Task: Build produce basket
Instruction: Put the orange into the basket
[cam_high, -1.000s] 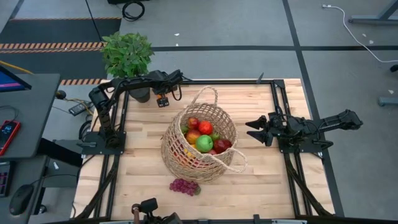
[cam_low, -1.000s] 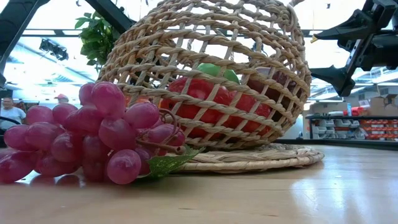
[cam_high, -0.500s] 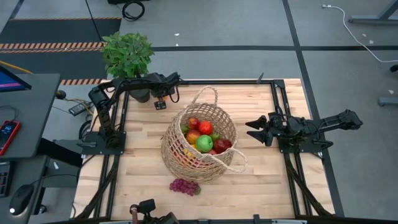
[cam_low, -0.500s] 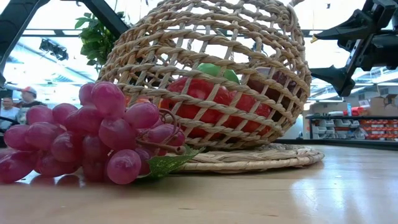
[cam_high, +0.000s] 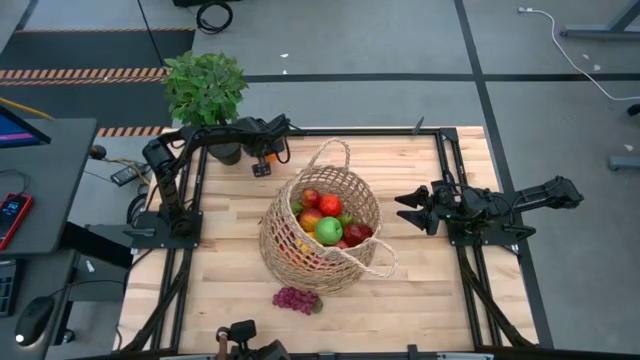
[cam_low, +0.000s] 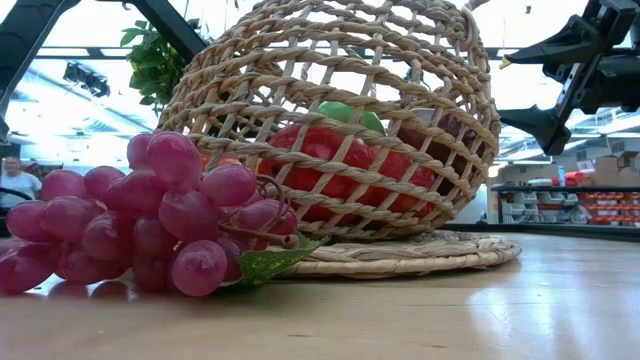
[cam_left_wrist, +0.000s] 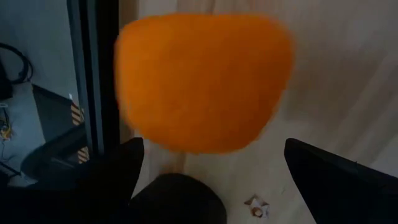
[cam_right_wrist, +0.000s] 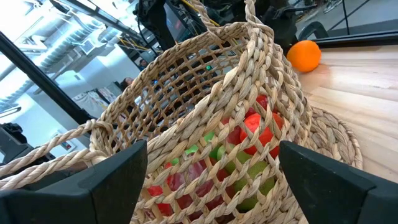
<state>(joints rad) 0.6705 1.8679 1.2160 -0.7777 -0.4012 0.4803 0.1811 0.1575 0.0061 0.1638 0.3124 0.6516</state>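
**Basket mid-table, grapes in front, orange behind**

The basket (cam_high: 322, 232) sits at the table's (cam_high: 430, 290) middle with fruit (cam_high: 328, 222) inside. Grapes (cam_high: 296, 299) lie on the table just before it, toward the near edge. An orange (cam_high: 262, 168) rests at the far left, under the left gripper (cam_high: 268, 152). The right gripper (cam_high: 412, 208) hangs right of the basket, apart from it.
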